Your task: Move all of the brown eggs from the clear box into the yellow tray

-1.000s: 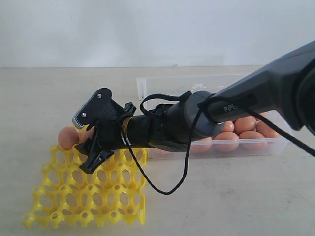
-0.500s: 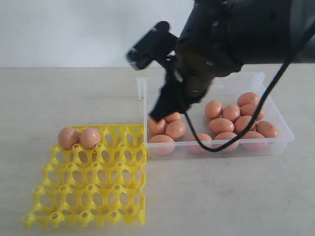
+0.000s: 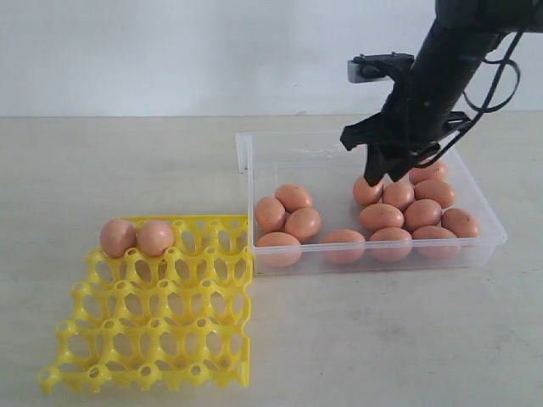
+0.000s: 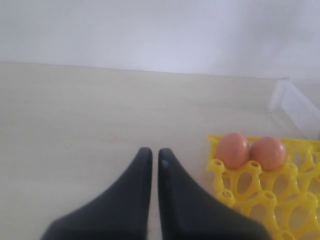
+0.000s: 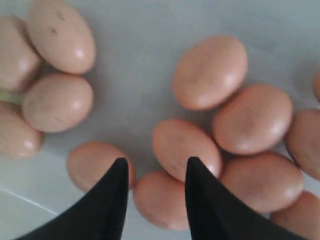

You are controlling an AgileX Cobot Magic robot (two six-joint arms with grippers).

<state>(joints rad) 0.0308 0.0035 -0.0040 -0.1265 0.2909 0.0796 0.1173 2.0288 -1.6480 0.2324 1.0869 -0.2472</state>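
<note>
Yellow plastic catches the eye first: the egg tray (image 3: 170,371) lies on the pale table (image 3: 382,339) at the left. Two brown eggs (image 3: 118,236) sit side by side in its far left corner cups, and the other cups are open. Seen from the left wrist, the left gripper (image 4: 151,152) is held nearly level over bare table, well short of that corner. Its dark fingers (image 4: 142,165) are drawn almost together with only a thin slit between them, and they hold nothing. Touching the tray's right edge is the clear box (image 3: 288,148). The other eggs (image 3: 382,216) are inside it, four clustered at its left end and a bigger crowd packed toward the right. Over that crowd the right gripper (image 3: 373,176) points straight down from its black arm. From the right wrist its fingers (image 5: 117,175) stand partly apart above the eggs and grip none of them.
</note>
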